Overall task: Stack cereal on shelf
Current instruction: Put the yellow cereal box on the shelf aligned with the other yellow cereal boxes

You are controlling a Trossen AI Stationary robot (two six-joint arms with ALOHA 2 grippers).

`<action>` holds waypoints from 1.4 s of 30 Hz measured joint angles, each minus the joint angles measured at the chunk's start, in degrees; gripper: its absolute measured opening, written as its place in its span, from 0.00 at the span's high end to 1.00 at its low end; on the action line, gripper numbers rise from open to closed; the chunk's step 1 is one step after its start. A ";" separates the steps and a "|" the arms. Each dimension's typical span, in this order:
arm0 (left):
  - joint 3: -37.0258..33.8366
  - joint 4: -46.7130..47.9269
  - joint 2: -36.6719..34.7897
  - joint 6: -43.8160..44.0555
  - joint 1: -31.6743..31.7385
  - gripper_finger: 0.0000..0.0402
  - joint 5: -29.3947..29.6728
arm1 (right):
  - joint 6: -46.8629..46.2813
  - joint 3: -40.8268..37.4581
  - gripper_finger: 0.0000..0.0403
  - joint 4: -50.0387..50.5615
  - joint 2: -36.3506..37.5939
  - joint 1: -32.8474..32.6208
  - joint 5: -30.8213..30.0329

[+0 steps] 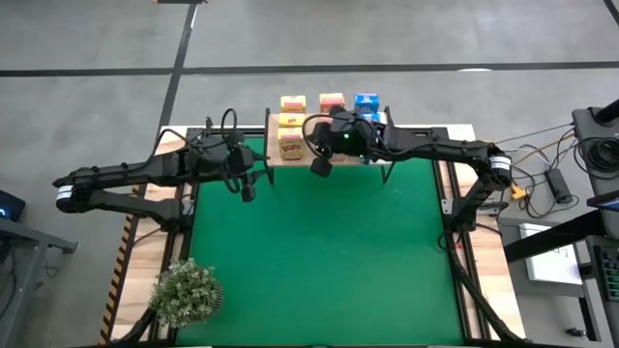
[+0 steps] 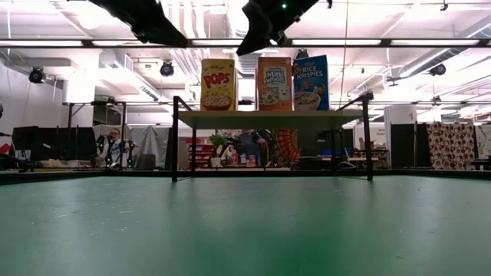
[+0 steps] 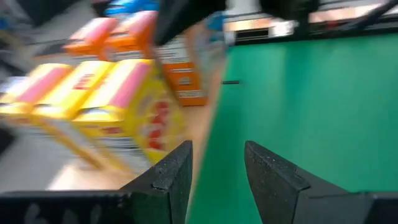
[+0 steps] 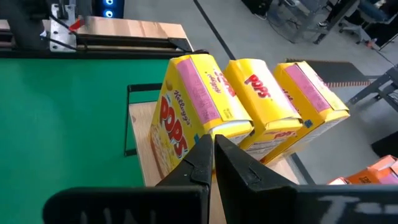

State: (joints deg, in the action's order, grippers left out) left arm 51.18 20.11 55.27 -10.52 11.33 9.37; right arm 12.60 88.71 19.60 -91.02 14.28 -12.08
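Note:
The shelf, a light-wood plank on black legs, stands at the mat's far edge. On it stand rows of cereal boxes running away from the mat: yellow, orange-pink and blue. My right gripper is shut and hovers over the shelf's near edge, just above the nearest yellow box, holding nothing. My left gripper is open and empty, over the mat beside the shelf's left end.
The green mat spreads from the shelf to the table's near edge. A bushy potted plant stands at the near left corner. My right arm reaches across the shelf's right part. A person sits in the room beyond.

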 joint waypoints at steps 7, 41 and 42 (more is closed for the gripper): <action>0.00 -3.67 3.58 -7.39 2.04 0.71 12.32 | 0.94 0.00 0.98 1.20 1.63 -0.64 0.02; 0.46 -11.10 12.01 -11.06 8.28 1.00 12.60 | 1.97 -0.07 0.98 4.46 2.75 -0.76 0.02; 0.46 -11.10 11.97 -11.06 8.28 1.00 12.61 | 1.97 -0.07 0.98 4.48 2.75 -0.76 0.02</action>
State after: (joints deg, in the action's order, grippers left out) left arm 51.64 9.01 67.24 -21.58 19.62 21.98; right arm 14.57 88.64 24.07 -88.27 13.52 -12.05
